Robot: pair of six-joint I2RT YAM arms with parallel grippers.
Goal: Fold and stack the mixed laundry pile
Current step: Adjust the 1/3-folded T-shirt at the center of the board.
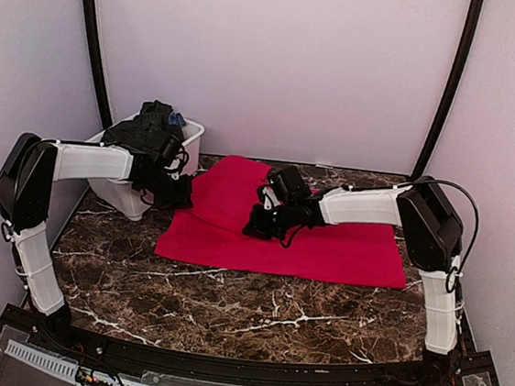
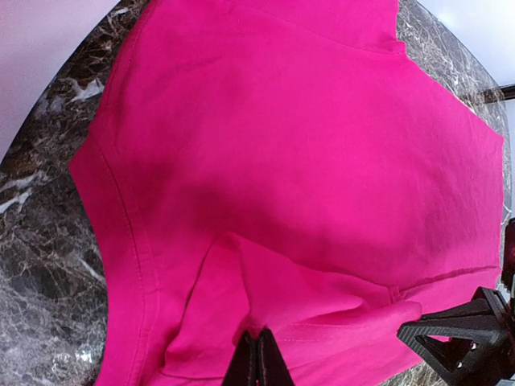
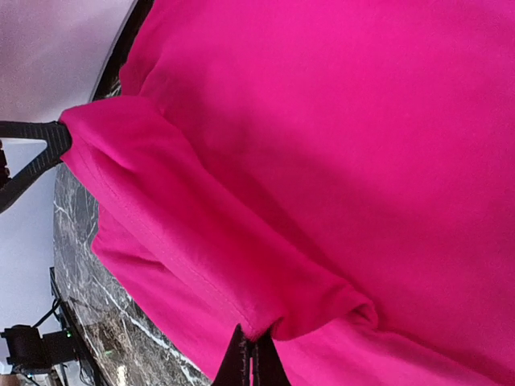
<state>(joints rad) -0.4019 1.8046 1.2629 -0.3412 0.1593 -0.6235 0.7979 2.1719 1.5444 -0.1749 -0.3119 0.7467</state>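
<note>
Two tools grip one bright red soft cloth point(image 1: 344, 248), which lies spread on the dark brown marbled table point(image 1: 228, 301). At far left, a white rectangular plastic bin point(image 1: 121, 195) holds a heap of dark crumpled garments point(image 1: 150, 122), not yet folded. Just right of the bin, the left tool point(image 1: 176, 194) has its fingers pressed together on a raised pleat at the cloth's left edge, as the left wrist view shows plainly. Toward the centre, the right tool point(image 1: 259, 223) pinches a second ridge of the same cloth, its jaws likewise closed on the fabric. The step in hand appears to be a fold of the red cloth. To do it well, both tools should rise together to equal height. They should carry the pinched fabric across in one straight line, so that the hem lands square on the far portion. The cloth between them should be held lightly taut to prevent a sagging middle, and released only once the upper layer lies flat.
</note>
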